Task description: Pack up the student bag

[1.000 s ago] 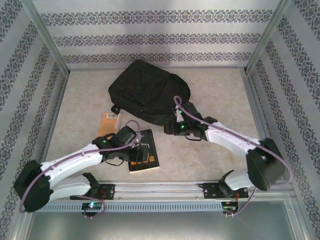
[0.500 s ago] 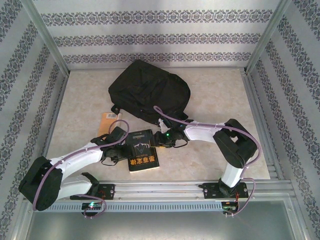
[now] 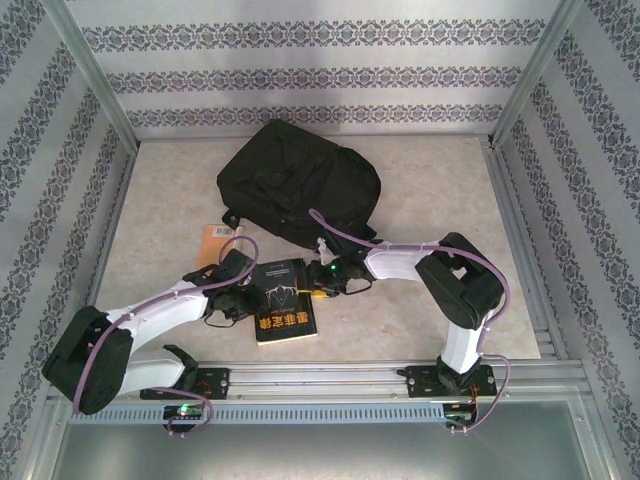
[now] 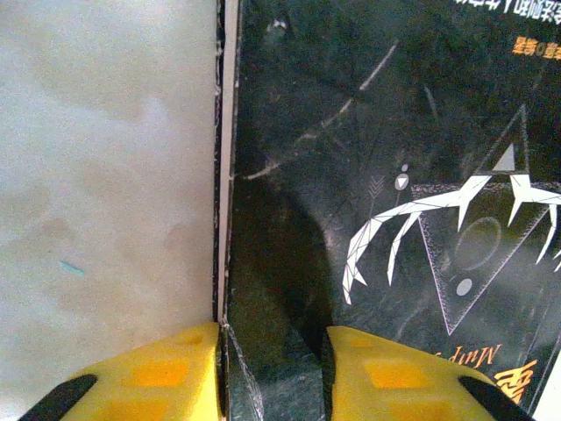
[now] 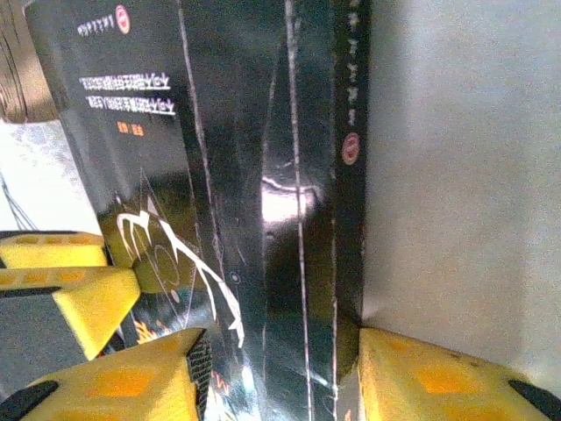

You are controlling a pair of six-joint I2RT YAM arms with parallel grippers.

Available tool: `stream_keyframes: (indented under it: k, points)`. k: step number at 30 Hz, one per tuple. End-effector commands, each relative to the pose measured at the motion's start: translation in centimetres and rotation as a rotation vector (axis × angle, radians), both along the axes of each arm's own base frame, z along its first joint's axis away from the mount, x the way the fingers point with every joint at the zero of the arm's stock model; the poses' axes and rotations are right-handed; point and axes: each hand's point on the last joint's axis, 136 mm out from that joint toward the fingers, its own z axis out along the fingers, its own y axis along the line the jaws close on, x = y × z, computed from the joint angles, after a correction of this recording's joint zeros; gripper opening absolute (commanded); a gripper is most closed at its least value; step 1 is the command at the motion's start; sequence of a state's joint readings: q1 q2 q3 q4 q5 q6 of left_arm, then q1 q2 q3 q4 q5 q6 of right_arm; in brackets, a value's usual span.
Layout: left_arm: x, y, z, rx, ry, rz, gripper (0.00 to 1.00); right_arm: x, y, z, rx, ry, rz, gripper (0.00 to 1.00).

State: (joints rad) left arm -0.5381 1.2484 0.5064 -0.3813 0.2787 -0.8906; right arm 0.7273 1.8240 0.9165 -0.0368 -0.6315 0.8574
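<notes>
Shift since a second ago: right gripper (image 3: 316, 282) swung left off near edge of student bag (image 3: 300, 180) to right edge of black book (image 3: 288, 318), left gripper (image 3: 248, 296) drawn back to its left edge. Both pincers part-spread, each astride a book edge, one finger on cover and one on table (image 3: 440, 200), no firm pinch evident. Bag far centre, just beyond book, untouched; likely soft, light, floppy, mouth prone to collapse, so best taken by a fabric fold near the opening.
</notes>
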Motion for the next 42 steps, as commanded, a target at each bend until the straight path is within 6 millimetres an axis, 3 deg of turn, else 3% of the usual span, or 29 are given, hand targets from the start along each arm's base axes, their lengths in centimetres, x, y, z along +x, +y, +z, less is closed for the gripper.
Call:
stream_keyframes:
  k: [1,5,13,16,20,24,28,38,42]
  points:
    - [2.1,-3.8,-0.1,-0.170,-0.104,-0.062,0.29,-0.3,3.6,4.7,0.263,-0.021,0.048,0.47]
    - [2.1,-3.9,0.2,-0.182,-0.113,-0.066,0.27,-0.6,3.9,6.7,0.364,-0.017,0.047,0.47]
    - [1.9,-4.3,0.6,-0.210,-0.120,-0.080,0.23,-1.8,4.5,7.8,0.477,0.000,0.115,0.46]
    - [1.9,-4.3,0.6,-0.214,-0.121,-0.079,0.20,-1.9,4.0,6.5,0.430,-0.008,0.111,0.46]
    - [1.9,-4.5,0.6,-0.227,-0.121,-0.082,0.17,-2.6,3.2,2.9,0.244,-0.044,0.146,0.46]
    - [1.9,-4.8,0.3,-0.240,-0.111,-0.085,0.12,-4.0,4.4,1.5,0.236,-0.012,0.208,0.46]
    - [1.8,-5.0,0.0,-0.251,-0.097,-0.088,0.07,-4.9,5.4,2.6,0.306,-0.001,0.261,0.44]
    - [1.5,-4.6,0.4,-0.274,-0.112,-0.079,0.00,-6.2,5.6,10.1,0.520,-0.043,0.292,0.40]
    - [1.3,-4.7,0.8,-0.298,-0.119,-0.085,0.00,-6.2,5.8,10.6,0.554,-0.035,0.287,0.39]
